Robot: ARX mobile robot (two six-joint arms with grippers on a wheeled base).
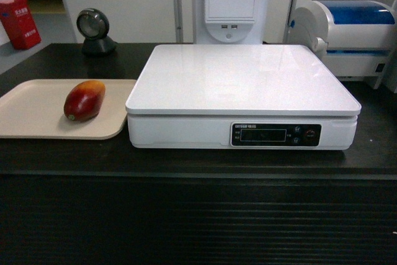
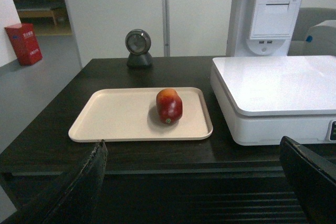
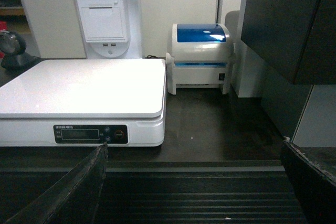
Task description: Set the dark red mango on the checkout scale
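The black checkout counter stands before a pale wall, with a round black scanner at its back edge and a white and blue printer at the far right; the white scale sits in the middle, its platform bare, and just left of it lies a beige tray. The dark red mango rests on this tray, near the scale but apart from it; the left gripper and the right gripper are both spread wide, holding nothing, low before the counter's ribbed front

Mango on tray, toward tray's right side. Tray left of scale, just beside it, both on checkout. Scanner behind tray. Printer behind scale, to right.
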